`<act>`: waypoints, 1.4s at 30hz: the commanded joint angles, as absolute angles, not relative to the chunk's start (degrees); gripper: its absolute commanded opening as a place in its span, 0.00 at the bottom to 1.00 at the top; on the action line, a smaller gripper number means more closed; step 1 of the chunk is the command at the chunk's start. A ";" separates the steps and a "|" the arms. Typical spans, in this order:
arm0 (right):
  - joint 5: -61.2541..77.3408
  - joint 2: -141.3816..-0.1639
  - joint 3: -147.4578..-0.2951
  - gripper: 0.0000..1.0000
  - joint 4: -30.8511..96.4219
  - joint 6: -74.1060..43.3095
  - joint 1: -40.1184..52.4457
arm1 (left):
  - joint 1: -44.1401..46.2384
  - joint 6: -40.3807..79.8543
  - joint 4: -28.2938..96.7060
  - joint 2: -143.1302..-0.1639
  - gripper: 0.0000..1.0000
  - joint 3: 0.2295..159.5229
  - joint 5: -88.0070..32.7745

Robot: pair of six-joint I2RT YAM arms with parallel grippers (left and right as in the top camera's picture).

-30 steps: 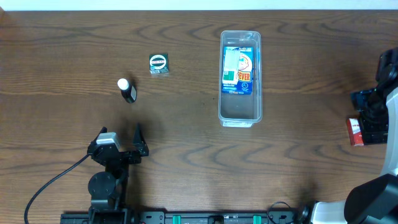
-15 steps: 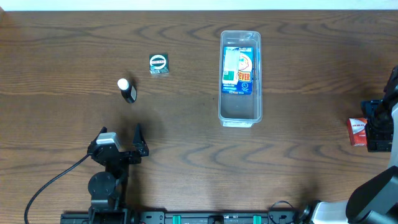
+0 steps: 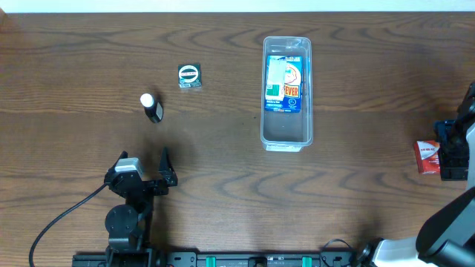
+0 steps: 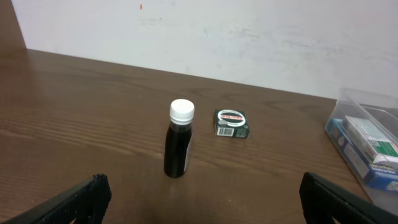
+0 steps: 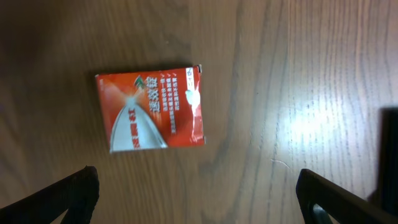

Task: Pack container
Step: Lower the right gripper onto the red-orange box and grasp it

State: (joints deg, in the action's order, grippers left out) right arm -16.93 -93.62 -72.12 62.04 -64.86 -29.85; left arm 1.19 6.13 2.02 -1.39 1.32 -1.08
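Dark wood table (image 3: pixel 223 185), right jaws wide open over a red packet (image 5: pixel 151 107), left jaws wide, facing a white-capped bottle (image 4: pixel 179 146) and green box (image 4: pixel 232 123), clear container (image 3: pixel 286 133) mid-table, well apart from both, holding a blue packet (image 3: pixel 284 85).

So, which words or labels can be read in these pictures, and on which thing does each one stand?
"EVER": on the blue and white box inside the container; the rest of its print is too small.
Red packet: white print, too blurred to read.
Green box: oval label, unreadable.
Dark bottle: no text visible.
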 commanded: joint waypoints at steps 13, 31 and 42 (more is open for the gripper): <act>-14.20 -102.65 -71.50 0.99 53.04 -56.40 -32.36 | 1.37 5.78 4.23 -1.37 0.98 0.23 0.43; -11.51 -108.88 -71.46 0.99 50.65 -55.61 -34.70 | 1.37 5.78 4.23 -1.37 0.98 0.23 0.43; -5.78 -108.88 -71.46 0.99 47.57 -52.45 -34.70 | 1.37 5.78 4.23 -1.37 0.98 0.23 0.43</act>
